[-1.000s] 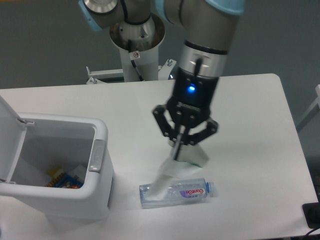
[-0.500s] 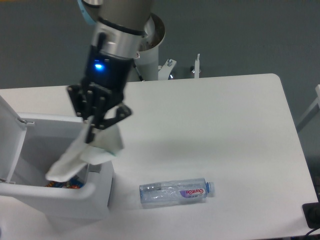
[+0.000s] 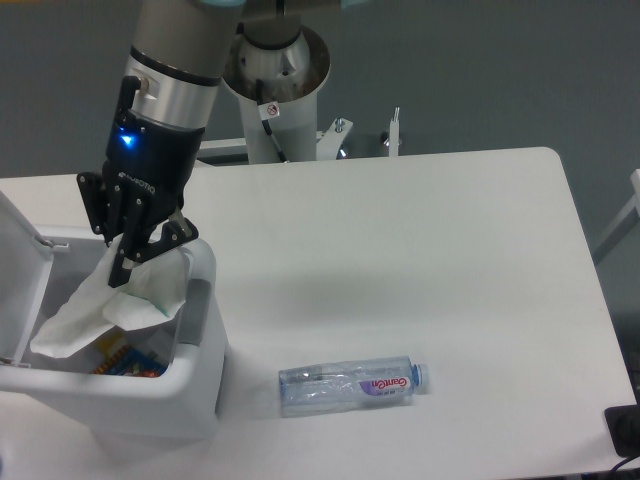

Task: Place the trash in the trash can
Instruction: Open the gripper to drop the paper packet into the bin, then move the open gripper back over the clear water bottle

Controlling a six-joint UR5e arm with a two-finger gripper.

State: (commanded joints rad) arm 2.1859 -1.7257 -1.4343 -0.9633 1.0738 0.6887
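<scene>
While the packaging piece (image 3: 115, 305) hangs from the gripper (image 3: 130, 262) at the left of the frame, it looks like a pale, crumpled sheet more than hard plastic, w/ its lower end drooping into the open trash can (image 3: 195, 400) and its upper end pinched between the fingers. Gripper is clamped on that top corner, jaws narrow, sitting above the can's opening, left of the right rim and the grey strip (image 3: 194, 310).

Step in hand, as I judge it: the drop. To do it well, keep the gripper here, where the piece is over the opening, not straddling the rim; part of it sits close to the right wall and could catch there. Then open wide and give it a moment to fall free, since light crumpled stuff may cling to a finger. Pull up straight, clear of the raised lid (image 3: 18, 270) at far left.

Can already has some coloured items (image 3: 125, 362) at the bottom, partly hidden by the piece.

Bottle (image 3: 352, 384) lies on its side on the white table (image 3: 420, 260), lower centre of frame, cap pointing right, well apart from the can and the gripper. Not yet handled, so roughly half the job remains after this release.
</scene>
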